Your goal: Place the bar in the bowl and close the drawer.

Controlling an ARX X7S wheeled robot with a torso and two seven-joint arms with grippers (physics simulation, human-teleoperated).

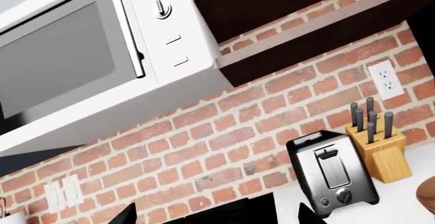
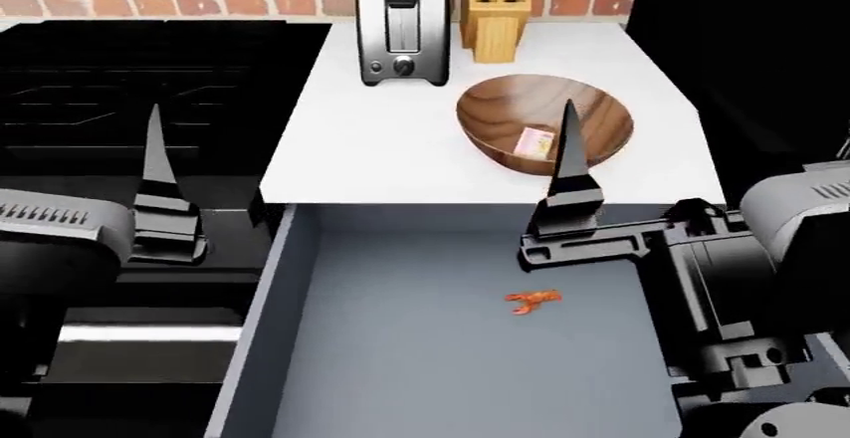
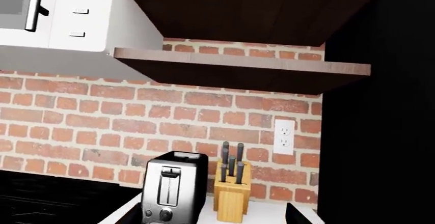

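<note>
We locate the bar (image 2: 535, 140), a small flat pink packet with a yellow-green edge, lying inside the bowl (image 2: 499, 114) against its near inner wall. The bowl is round, shallow and wooden, with brown grain visible, and it rests on the white tabletop (image 2: 358, 149). The drawer (image 2: 398, 358) stands open below the tabletop's front edge; its interior is plain smooth grey, and a tiny orange-red lobster-shaped figure (image 2: 534, 301) lies on its floor.

The right gripper (image 2: 568, 174) is raised over the drawer's rear edge, one dark tapered finger pointing upward in front of the bowl; we cannot tell how its jaws stand, and nothing is seen held. The left gripper (image 2: 159, 184) is raised over the black stovetop (image 2: 146, 80), well apart from the bowl; its jaw state also cannot be determined.

Behind the bowl we note a polished metal toaster (image 2: 401, 25) and, just beside it, a light wooden knife block (image 2: 495, 10) with dark handles. Both stand against a red brick wall (image 3: 136, 117). The wrist views add a white microwave (image 1: 81, 61), two dark wooden shelves (image 3: 245, 66) and a white wall outlet (image 3: 283, 136).
</note>
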